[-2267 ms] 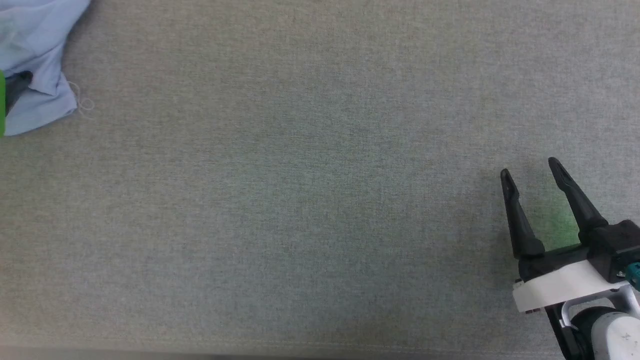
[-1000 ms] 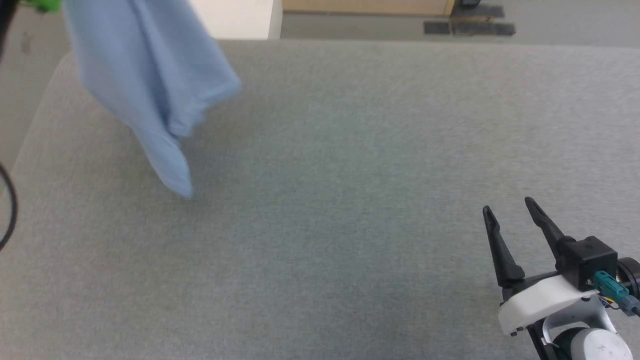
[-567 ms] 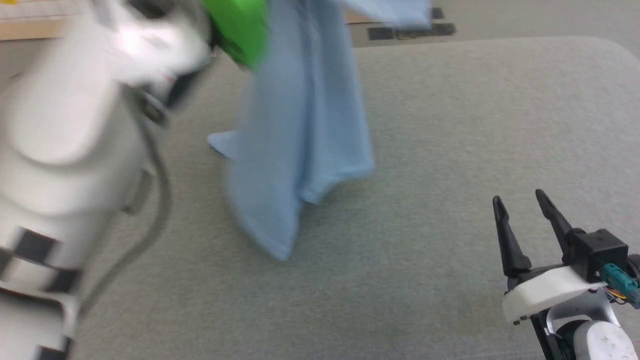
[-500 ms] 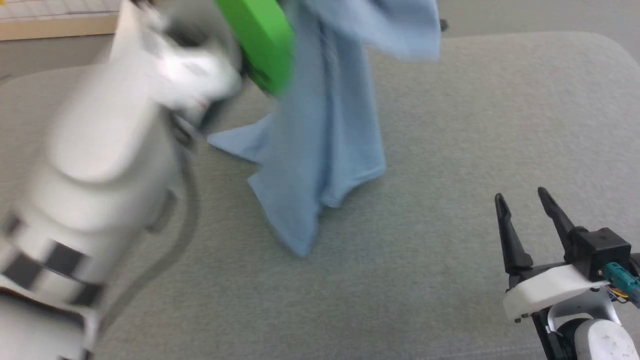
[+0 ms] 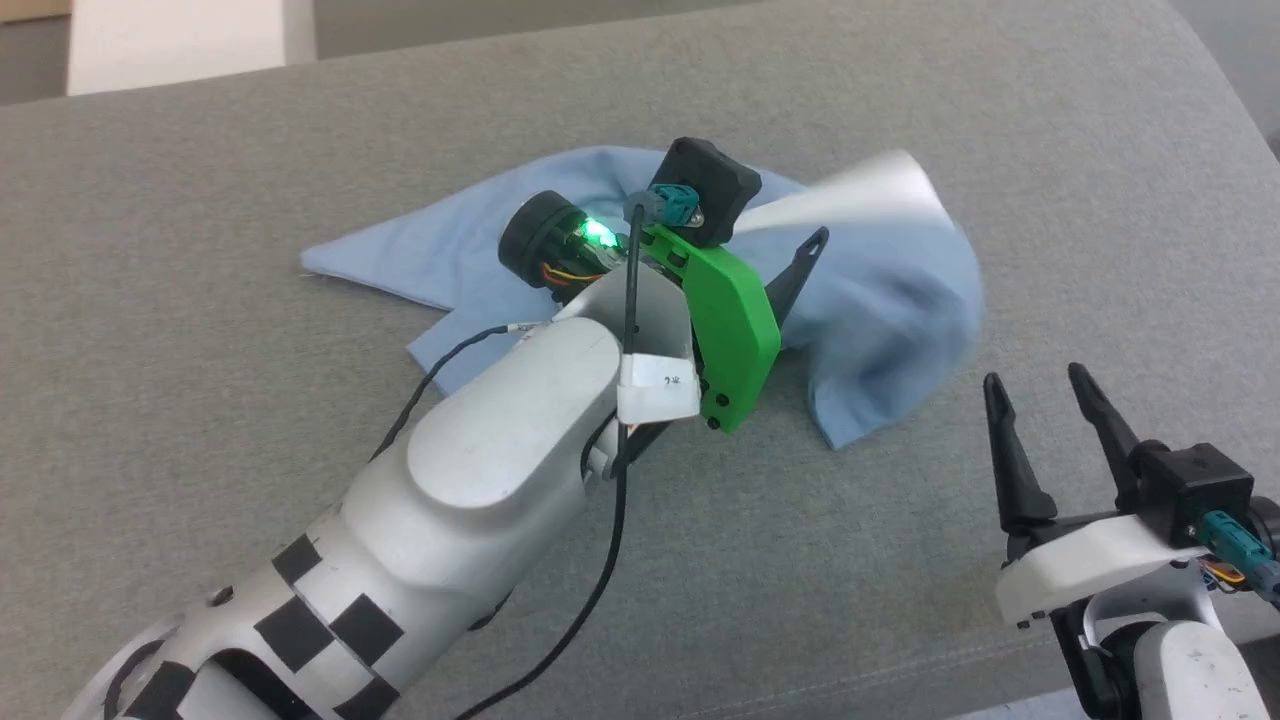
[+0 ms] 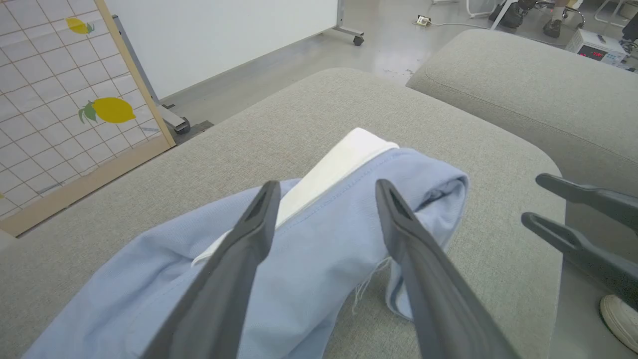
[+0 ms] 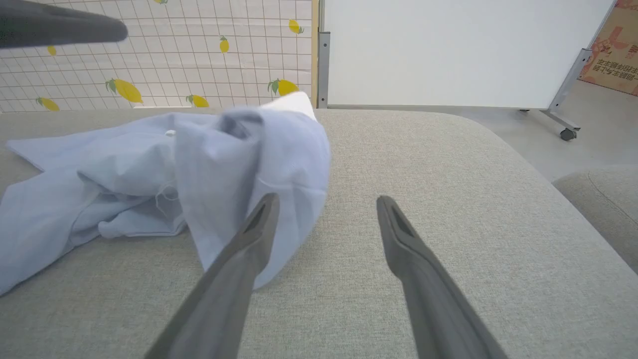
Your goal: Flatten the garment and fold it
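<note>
Left wrist view showed the left gripper point(image 6: 327, 185) with its jaws spread wide and nothing between them, just above the garment point(image 6: 319, 249), a light blue short-sleeved shirt of soft fabric. The garment lay crumpled in a heap on the grey fabric sofa cushion point(image 6: 309, 99), with its white collar band point(image 6: 339, 159) turned up on top. In the head view its right part was blurred. The right gripper point(image 5: 1033, 378) stood near the garment at the lower right, apart from it, jaws spread and empty. A tiled panel with lemon prints point(image 6: 60, 99) stood behind the cushion
</note>
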You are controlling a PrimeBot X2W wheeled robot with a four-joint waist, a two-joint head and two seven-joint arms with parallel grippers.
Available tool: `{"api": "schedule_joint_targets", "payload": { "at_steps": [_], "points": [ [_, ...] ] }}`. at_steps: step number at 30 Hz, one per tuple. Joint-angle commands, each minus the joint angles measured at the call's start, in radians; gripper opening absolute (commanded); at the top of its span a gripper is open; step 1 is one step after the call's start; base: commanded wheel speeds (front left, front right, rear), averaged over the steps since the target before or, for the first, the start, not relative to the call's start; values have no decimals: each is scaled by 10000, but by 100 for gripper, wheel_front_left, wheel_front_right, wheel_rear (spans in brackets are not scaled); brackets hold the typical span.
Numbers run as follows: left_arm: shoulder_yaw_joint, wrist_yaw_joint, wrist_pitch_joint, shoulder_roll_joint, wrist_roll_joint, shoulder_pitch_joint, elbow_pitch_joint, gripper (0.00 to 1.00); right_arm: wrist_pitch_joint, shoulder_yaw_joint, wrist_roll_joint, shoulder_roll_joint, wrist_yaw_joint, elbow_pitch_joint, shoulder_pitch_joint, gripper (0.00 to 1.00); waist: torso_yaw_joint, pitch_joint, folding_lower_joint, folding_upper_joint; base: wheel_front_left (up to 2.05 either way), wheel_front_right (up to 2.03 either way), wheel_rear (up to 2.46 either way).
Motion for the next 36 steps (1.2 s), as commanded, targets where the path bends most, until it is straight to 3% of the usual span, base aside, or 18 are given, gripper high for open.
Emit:
{"api": "schedule_joint_targets", "payload": {
  "at_steps": [1,9,16,22,28,36],
  "points": [
    [34,-92,-164,-31,101,42,73,100,-94,25,69,38,-17,82,-175,100,-39,28,1,-1,0,0,0],
    [609,-156,-1022,502,8,-87,336,100,24,-116,7,40,-17,274,-99,100,540,-840,1,-1,0,0,0],
    [1463,165,-2021,1671,88,-76,201,100,380,-298,-176,40,-17,63,305,100,1363,-1706,1,-1,0,0,0],
    [2106,872,-2547,2845,-31,966,-441,100,685,-385,-149,41,-17,-244,742,100,1914,-2178,1,-1,0,0,0],
    [2278,1861,-2595,3908,-257,3134,-1843,100,898,-488,-63,-12,-17,-483,1126,100,2250,-2536,1,-1,0,0,0],
    [1941,3338,-2722,4396,-270,5876,-3805,100,1096,-362,98,-217,-17,-628,1417,100,2349,-2694,1,-1,0,0,0]
  ]
}}
